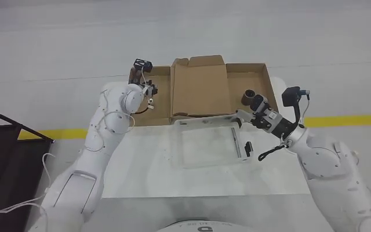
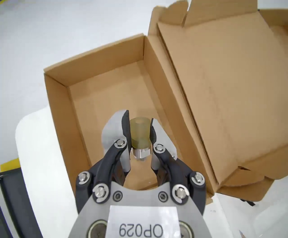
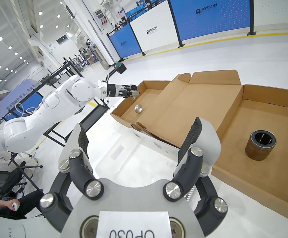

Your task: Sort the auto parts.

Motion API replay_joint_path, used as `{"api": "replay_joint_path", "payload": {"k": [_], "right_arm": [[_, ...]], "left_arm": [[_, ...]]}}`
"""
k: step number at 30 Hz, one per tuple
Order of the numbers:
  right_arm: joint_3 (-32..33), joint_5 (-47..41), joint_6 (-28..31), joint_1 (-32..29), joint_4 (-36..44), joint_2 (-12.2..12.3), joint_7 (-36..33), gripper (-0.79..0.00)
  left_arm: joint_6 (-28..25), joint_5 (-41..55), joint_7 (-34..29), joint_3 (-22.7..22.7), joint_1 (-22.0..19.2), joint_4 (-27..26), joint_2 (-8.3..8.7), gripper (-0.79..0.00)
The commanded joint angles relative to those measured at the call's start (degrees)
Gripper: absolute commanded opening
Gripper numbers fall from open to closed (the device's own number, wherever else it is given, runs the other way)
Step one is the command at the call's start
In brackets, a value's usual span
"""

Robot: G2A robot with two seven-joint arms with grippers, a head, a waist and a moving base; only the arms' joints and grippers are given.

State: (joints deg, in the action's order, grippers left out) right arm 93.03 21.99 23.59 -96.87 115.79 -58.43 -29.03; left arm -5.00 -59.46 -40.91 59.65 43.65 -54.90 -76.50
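the left gripper (image 2: 139, 126) pinches a yellowish translucent cylinder with a silver hex metal end (image 2: 139, 135) between its pads, hanging over the open brown cardboard box (image 2: 94, 58) at the table's left end. the right gripper (image 3: 140, 126) stands spread and empty over the clear plastic tray (image 3: 135, 157). a good release, i judge, means lowering close to the box floor before parting the jaws. it should also keep off the silver metal ring (image 3: 137, 108) lying there, since the cylinder would likely roll. a dark cylindrical bearing (image 3: 259, 145) sits in the second cardboard box (image 3: 265, 92). the table (image 1: 145, 168) is white and smooth — beyond it, a pale floor with a yellow line (image 1: 336, 120) and blue partition panels (image 3: 216, 20).
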Motion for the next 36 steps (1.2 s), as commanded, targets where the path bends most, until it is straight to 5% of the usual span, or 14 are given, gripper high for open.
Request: {"api": "replay_joint_path", "payload": {"k": [1,7,10,11,12,36], "right_arm": [[0.0,0.0,0.0,0.0,0.0,0.0,0.0,0.0],[0.0,0.0,0.0,0.0,0.0,0.0,0.0,0.0],[0.0,0.0,0.0,0.0,0.0,0.0,0.0,0.0],[0.0,0.0,0.0,0.0,0.0,0.0,0.0,0.0],[0.0,0.0,0.0,0.0,0.0,0.0,0.0,0.0],[0.0,0.0,0.0,0.0,0.0,0.0,0.0,0.0]], "left_arm": [[-0.8,2.4,-0.3,-1.4,-1.9,4.1,-0.85,-0.711],[-1.2,3.5,2.2,-4.3,-5.1,11.0,-2.67,-0.727],[-1.5,3.9,3.2,-5.0,-6.1,13.2,-3.22,-0.671],[-1.6,4.0,3.6,-5.1,-6.4,13.8,-3.36,-0.526],[-1.4,4.2,4.4,-5.0,-6.6,14.3,-3.47,0.0],[-1.8,5.3,6.0,-4.8,-7.0,15.2,-3.72,0.0]]}}
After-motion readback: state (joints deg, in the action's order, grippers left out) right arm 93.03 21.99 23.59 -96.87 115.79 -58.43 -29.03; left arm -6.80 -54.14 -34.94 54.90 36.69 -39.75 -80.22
